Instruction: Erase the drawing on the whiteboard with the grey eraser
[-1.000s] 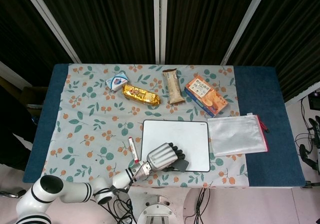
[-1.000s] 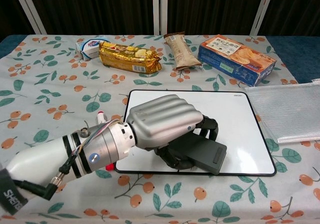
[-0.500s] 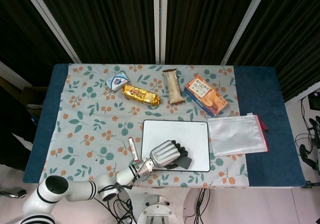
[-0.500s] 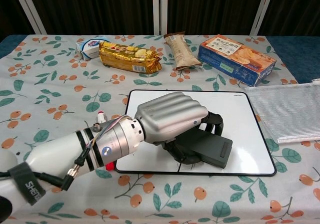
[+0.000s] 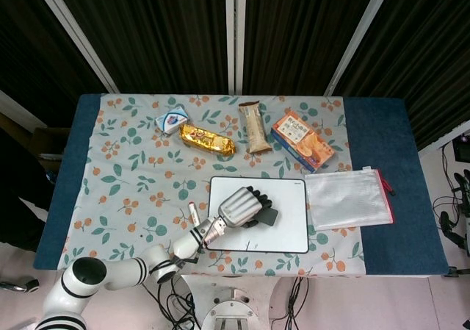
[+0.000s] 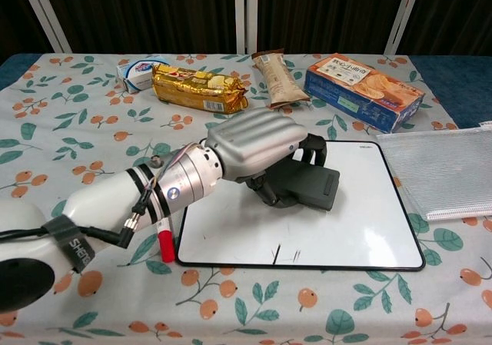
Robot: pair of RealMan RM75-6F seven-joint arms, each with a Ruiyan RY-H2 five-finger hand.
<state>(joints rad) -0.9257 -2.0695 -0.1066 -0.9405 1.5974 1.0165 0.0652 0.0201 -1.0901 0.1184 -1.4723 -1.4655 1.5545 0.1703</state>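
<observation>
Pressing the eraser (image 6: 307, 185) flat on the board (image 6: 369, 230) w/ my left hand (image 6: 254, 147), fingers clamped over it so it wipes w/o tipping. Small marks are left near the front edge. Right hand not visible. Wrist strap reads "SHER…"; snack labels too small to read.

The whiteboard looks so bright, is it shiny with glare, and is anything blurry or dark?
In the head view the whiteboard is bright white, yet no glare hides the small marks near its front edge. In the chest view the left hand and the eraser look sharp, with a soft shadow beneath. The curtains behind stay very dark.
</observation>
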